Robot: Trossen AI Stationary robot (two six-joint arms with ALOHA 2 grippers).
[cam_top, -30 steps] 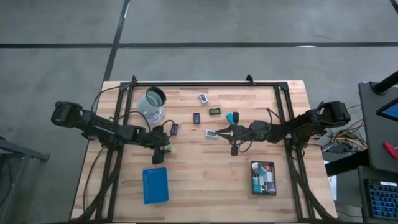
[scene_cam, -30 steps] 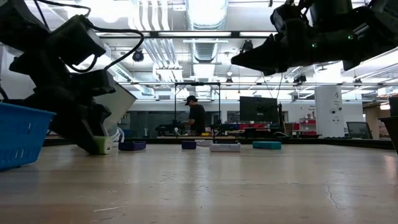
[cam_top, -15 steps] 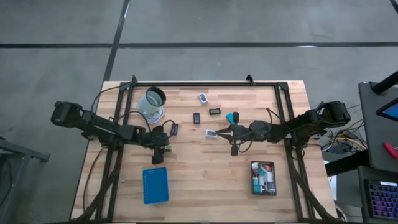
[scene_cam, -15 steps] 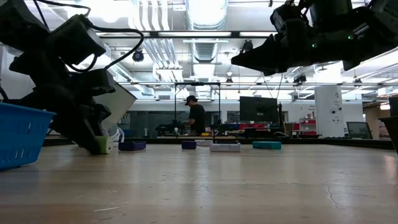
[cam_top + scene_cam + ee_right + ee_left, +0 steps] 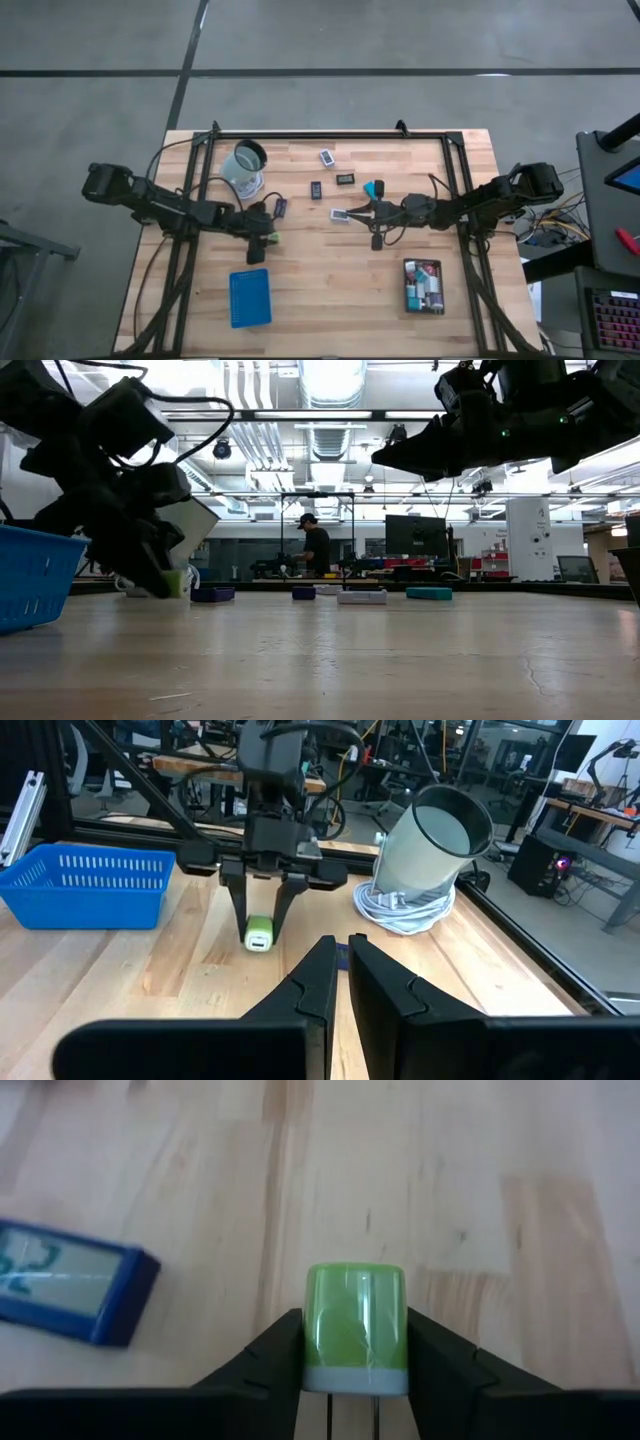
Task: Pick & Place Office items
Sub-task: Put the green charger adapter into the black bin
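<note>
Left gripper (image 5: 355,1342) clamped on the green block (image 5: 355,1325), its base cut off between the fingers, just above the table (image 5: 320,270) near the blue tray (image 5: 250,297). Right gripper (image 5: 362,212) pressed shut, empty (mid-table, by a teal piece (image 5: 372,189)). Contents of the black tray (image 5: 424,286) hard to tell apart

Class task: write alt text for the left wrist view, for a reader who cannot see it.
The left pincer grips a small green block between its dark fingers, over a pale wooden table. A flat blue-framed rectangle lies nearby on the wood.
</note>
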